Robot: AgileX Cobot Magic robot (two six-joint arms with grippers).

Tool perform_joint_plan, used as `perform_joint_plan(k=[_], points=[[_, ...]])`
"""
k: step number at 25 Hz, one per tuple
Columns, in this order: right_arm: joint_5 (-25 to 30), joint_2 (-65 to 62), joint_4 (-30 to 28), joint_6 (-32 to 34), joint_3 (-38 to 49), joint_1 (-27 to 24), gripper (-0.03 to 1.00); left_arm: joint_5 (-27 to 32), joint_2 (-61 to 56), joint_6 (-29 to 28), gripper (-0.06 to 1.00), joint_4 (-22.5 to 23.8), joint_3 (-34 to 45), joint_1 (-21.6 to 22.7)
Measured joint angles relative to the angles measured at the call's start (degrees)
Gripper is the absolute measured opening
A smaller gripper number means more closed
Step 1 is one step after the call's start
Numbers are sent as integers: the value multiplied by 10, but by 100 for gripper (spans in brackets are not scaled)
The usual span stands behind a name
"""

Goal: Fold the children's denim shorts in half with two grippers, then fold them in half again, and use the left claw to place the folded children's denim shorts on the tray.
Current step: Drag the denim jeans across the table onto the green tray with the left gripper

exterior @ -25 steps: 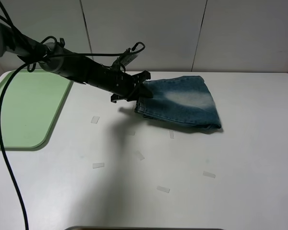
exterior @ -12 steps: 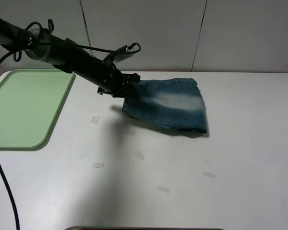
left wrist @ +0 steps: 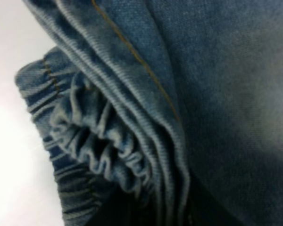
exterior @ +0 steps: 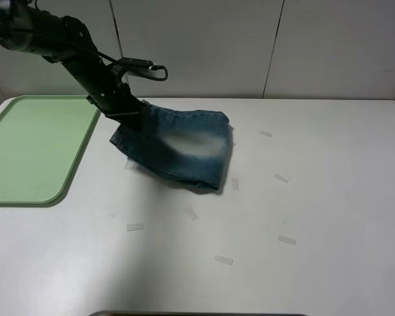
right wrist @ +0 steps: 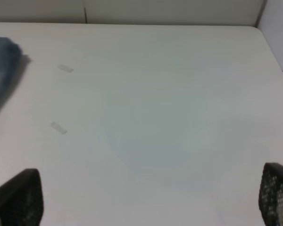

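The children's denim shorts (exterior: 178, 148), folded into a faded blue bundle, hang tilted just left of the table's middle. Their far left corner is raised and their lower right edge is down by the table. My left gripper (exterior: 129, 116) is shut on that raised corner, at the end of the black arm coming in from the upper left. The left wrist view is filled with denim folds and the gathered waistband (left wrist: 99, 146); its fingers are hidden. The pale green tray (exterior: 33, 148) lies at the table's left edge, apart from the shorts. My right gripper (right wrist: 146, 197) stands open over bare table, with a corner of the shorts (right wrist: 0, 66) far off.
Several small strips of clear tape lie scattered on the white table (exterior: 329, 197), such as one (exterior: 134, 227) in front of the shorts and one (exterior: 286, 239) to the right. A pale panelled wall stands behind the table.
My left gripper has carried the shorts leftward across the table toward the tray, and its arm has swung back toward the upper left. The right gripper's view holds no earlier frame.
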Motion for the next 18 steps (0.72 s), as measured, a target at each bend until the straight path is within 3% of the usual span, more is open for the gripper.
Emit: perform_joint_plan(k=[1, 10, 18], points=[[0, 0, 0, 0, 0, 0, 69, 18, -9, -15, 14, 52, -1, 4], [0, 0, 0, 0, 0, 0, 69, 79, -42, -63, 14, 297, -8, 10], [0, 0, 0, 0, 0, 0, 69, 80, -45, -124, 14, 441, -9, 28]])
